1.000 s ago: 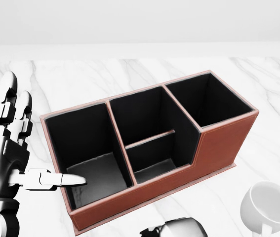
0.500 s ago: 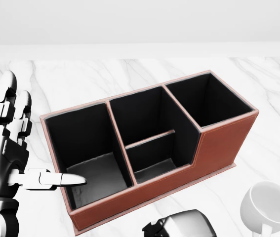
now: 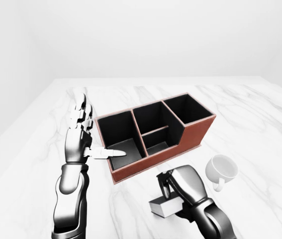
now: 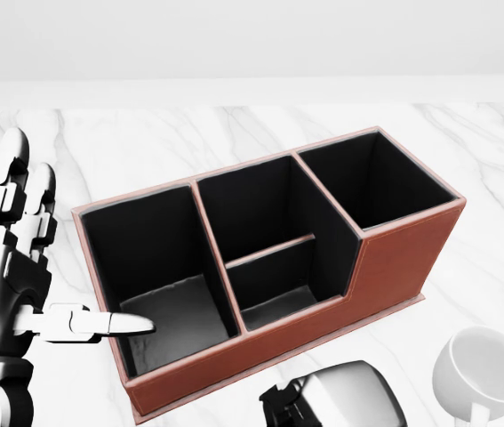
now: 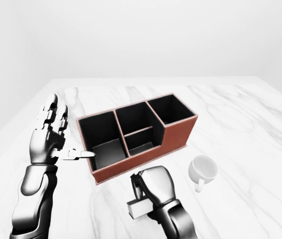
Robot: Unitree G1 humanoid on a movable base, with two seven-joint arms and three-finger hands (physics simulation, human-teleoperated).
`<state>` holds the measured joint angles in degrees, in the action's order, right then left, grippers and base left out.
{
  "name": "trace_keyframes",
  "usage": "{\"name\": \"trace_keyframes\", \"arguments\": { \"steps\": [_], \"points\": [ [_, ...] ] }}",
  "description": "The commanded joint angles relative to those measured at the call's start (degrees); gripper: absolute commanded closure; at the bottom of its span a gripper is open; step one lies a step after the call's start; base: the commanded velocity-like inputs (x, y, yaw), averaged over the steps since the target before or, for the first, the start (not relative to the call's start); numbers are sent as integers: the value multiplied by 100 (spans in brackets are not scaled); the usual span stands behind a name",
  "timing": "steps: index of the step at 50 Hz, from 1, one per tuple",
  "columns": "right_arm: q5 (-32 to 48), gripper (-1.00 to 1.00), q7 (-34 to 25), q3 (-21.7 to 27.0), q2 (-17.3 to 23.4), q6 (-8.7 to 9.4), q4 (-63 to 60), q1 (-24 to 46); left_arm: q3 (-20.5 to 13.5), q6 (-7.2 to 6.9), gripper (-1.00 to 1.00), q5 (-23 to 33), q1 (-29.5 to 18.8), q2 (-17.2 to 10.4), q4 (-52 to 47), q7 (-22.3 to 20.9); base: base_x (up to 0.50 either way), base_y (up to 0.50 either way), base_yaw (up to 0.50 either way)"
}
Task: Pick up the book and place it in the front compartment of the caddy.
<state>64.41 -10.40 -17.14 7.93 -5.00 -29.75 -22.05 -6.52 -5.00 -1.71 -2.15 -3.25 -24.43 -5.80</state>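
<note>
Your right hand [image 3: 183, 185] grips the book [image 3: 164, 206] near the counter's [image 3: 260, 119] bottom edge (left hand [image 3: 78, 137] spread, empty), below the caddy [image 3: 153, 134].

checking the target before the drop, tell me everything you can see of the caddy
The caddy is a long box with reddish-brown, leather-looking walls and a black lining. It stands upright on the marble table, set at an angle in the views. It has open compartments: a big one at each end, and a middle one split by a low divider, where the outer wall steps down. All look empty. The open left hand stands beside it, thumb reaching over the left compartment's rim; whether it touches is unclear.
</note>
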Motion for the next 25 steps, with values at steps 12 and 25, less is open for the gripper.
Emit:
{"name": "trace_keyframes", "arguments": {
  "steps": [12,25],
  "points": [
    [13,100,-538,453,-231,0,-628,308,7,0,-100,0,-12,1,20,3,0,0,0],
    [-47,100,-1026,722,-401,0,-1060,527,-5,0,-100,-6,-22,-7,59,5,0,0,0]
  ]
}}
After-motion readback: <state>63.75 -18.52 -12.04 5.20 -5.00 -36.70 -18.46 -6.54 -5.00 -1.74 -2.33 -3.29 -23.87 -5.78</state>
